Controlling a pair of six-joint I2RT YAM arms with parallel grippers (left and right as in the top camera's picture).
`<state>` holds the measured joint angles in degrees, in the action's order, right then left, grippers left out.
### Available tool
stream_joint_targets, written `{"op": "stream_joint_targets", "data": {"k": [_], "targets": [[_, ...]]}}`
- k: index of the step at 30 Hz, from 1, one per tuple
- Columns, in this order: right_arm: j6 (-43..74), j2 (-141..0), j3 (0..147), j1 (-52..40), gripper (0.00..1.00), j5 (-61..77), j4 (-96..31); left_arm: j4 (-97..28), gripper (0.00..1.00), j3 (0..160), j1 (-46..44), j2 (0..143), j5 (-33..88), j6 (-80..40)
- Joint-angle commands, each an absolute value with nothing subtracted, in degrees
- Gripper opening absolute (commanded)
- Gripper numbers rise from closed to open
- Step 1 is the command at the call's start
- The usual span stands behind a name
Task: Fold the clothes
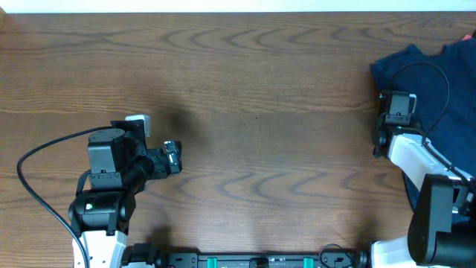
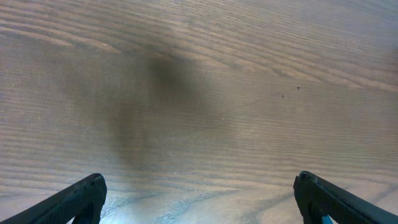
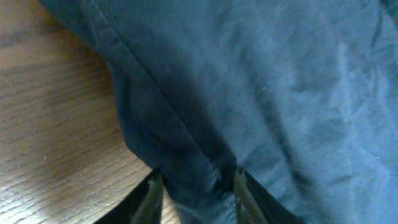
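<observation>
The clothes [image 1: 435, 82] are a wrinkled dark navy heap at the far right edge of the table. In the right wrist view the cloth [image 3: 280, 93] fills most of the frame, with a seam running down to my fingers. My right gripper [image 3: 196, 182] is closing on a bunched fold at the heap's left edge; in the overhead view it [image 1: 381, 100] sits at that edge. My left gripper [image 1: 174, 156] is open and empty over bare wood at the left, far from the cloth. Its fingers [image 2: 199, 180] are spread wide.
The brown wooden table [image 1: 260, 112] extends between the two arms. A black cable [image 1: 44, 149] loops left of the left arm. A cable [image 1: 439, 71] arcs over the cloth by the right arm. A bit of pinkish fabric [image 1: 467, 36] shows at the far right.
</observation>
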<state>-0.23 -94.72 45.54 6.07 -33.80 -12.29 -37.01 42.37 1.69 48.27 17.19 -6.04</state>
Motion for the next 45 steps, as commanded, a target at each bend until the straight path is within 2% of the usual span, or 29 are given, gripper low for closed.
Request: {"op": "stream_joint_targets", "data": {"k": [1,3,4,5,6,13,16,22,26,28,35,40,43,45], "targets": [[0.45,-95.96,46.06,6.59,0.26,-32.99,-12.45,-36.82,0.98,43.83,1.41,48.23,17.23,-6.31],[1.15,-95.90,46.06,6.59,0.20,-33.34,-12.29,-36.82,0.98,43.83,1.41,48.23,17.23,-6.31],[2.24,-95.90,46.06,6.59,0.15,-34.24,-12.27,-36.82,0.98,43.83,1.41,48.23,17.23,-6.31],[3.11,-95.90,46.06,6.59,0.04,-35.05,-12.43,-36.82,0.98,43.83,1.41,48.23,17.23,-6.31],[3.49,-95.90,46.06,6.59,0.01,-35.55,-12.47,-36.82,0.98,43.83,1.41,48.23,17.23,-6.31],[3.81,-93.01,47.13,6.52,0.01,-35.00,-12.80,-36.82,0.98,43.83,1.41,48.23,17.23,-6.31],[2.63,-88.33,50.30,6.44,0.01,-30.65,-15.11,-36.80,0.98,43.83,1.41,48.23,17.23,-6.31],[2.11,-80.47,63.18,3.86,0.01,-4.01,-23.24,-36.58,0.98,43.83,1.41,48.23,17.23,-6.31],[-1.50,-80.05,71.48,-3.31,0.01,15.73,-28.42,-36.14,0.98,43.83,1.41,48.23,17.23,-6.31],[-3.40,-80.05,71.94,-7.60,0.01,19.09,-28.25,-35.75,0.98,43.83,1.41,48.23,17.23,-6.31],[-3.97,-86.89,71.77,-24.21,0.01,16.93,-33.80,-35.29,0.98,43.83,1.41,48.23,17.23,-6.31],[-3.95,-95.33,71.77,-31.57,0.01,16.21,-34.28,-34.81,0.98,43.83,1.41,48.23,17.23,-6.31],[-3.25,-98.26,71.77,-33.32,0.01,7.51,-34.52,-33.50,0.98,43.83,1.41,48.23,17.23,-6.33],[1.67,-98.43,71.79,-33.41,0.08,-4.34,-34.81,-32.14,0.98,43.83,1.41,48.23,17.23,-6.33]]}}
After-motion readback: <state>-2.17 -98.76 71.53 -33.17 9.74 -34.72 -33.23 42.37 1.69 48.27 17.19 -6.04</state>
